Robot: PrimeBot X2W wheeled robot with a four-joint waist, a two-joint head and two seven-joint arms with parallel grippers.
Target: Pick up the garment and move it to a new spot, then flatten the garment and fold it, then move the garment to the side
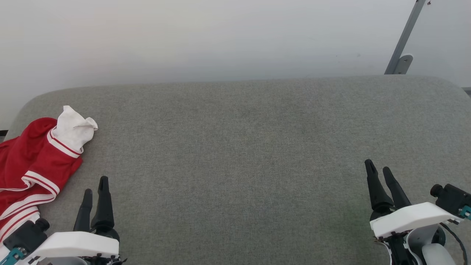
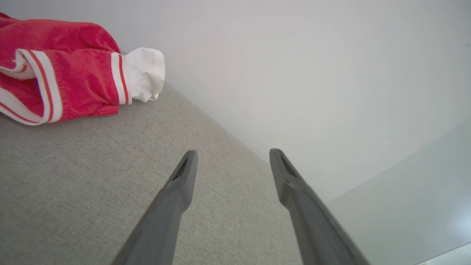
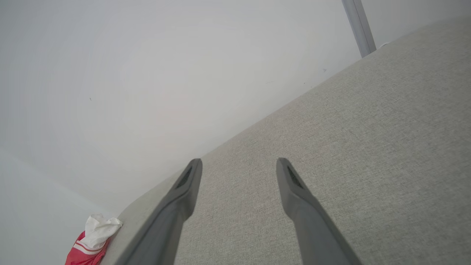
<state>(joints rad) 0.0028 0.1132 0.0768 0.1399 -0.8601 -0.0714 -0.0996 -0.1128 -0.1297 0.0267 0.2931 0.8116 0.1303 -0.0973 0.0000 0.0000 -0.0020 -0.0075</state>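
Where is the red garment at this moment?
In the head view the garment lies crumpled at the left edge of the grey padded surface, just left of the open left hand.

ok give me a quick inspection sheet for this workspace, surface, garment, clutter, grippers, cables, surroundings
surface: grey fabric surface, flat, with rounded far corners
job's things: red garment bunched at the surface's left edge, one white sleeve end sticking up; not flattened or folded, and partly cut off by the head view's left edge
clutter: nothing seen
grippers: left gripper open and holding nothing, beside the garment, not touching it; right gripper open and holding nothing, far from it on the right side
cables: thin dark cable at the right wrist, apart from the garment
surroundings: plain pale wall behind; slanted grey metal bar at upper right
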